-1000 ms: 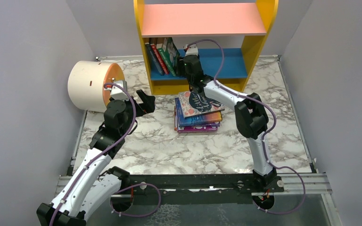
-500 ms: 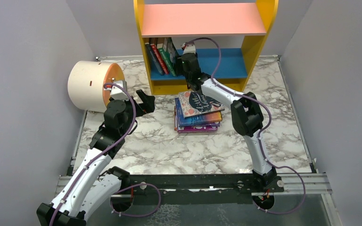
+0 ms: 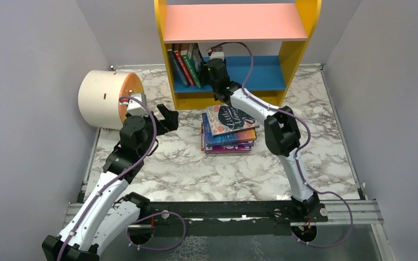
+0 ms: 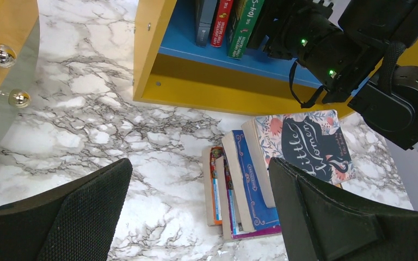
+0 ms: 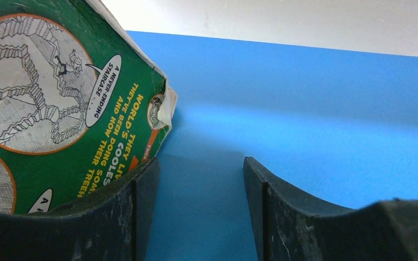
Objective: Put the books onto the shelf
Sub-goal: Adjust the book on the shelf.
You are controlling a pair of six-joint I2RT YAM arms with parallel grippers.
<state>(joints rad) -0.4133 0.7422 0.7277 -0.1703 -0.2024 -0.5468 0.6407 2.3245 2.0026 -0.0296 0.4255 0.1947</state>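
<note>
Three books (image 3: 185,66) lean upright at the left of the shelf's (image 3: 305,32) blue lower board (image 5: 315,109). My right gripper (image 5: 200,163) reaches into that shelf space and stands open with nothing between its fingers; its left finger rests against the green book (image 5: 60,109). A stack of several books (image 3: 228,130) lies on the marble table in front of the shelf, with a floral "Little Women" (image 4: 305,144) on top. Left of the stack, above the table, my left gripper (image 4: 200,168) hovers wide open and holds nothing.
A cream cylinder (image 3: 106,98) with an orange end lies on its side at the table's left, close behind my left wrist. Grey walls close in both sides. The pink upper board (image 3: 234,22) overhangs the right arm's wrist (image 3: 213,65).
The right gripper has slid a little further into the shelf and leftward toward the upright books. The left arm and the stack have not moved.
</note>
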